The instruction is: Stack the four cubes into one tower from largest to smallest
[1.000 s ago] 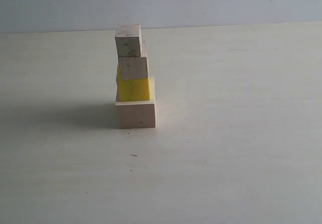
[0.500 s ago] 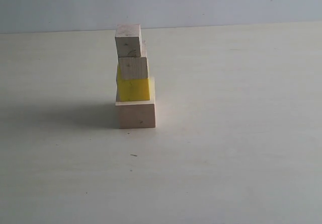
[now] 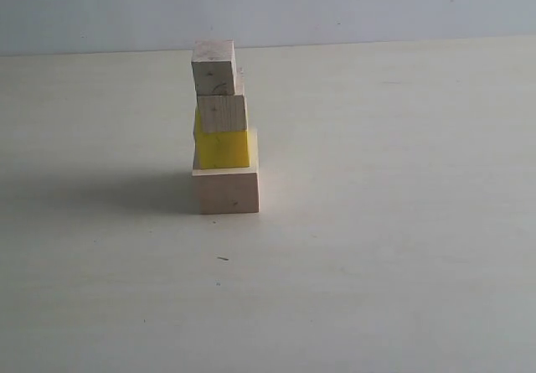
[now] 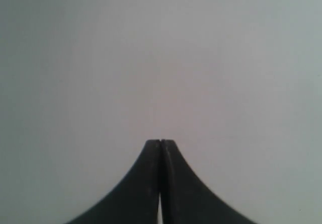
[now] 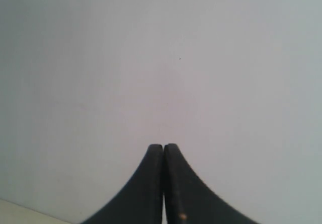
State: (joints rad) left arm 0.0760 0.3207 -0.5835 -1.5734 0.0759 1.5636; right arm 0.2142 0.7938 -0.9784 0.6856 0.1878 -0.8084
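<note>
Exterior view: no change over last second, tower stood exactly as before, nothing moved. Stack sat on desk, left of centre. Large pale wood cube was base, yellow cube on it, lower small wood cube next, top small wood cube uppermost, shifted left with slight overhang. Left hand and right hand were both clenched, empty, absent from exterior view. Judgement: task looked finished; offset top cube was only tipping risk.
</note>
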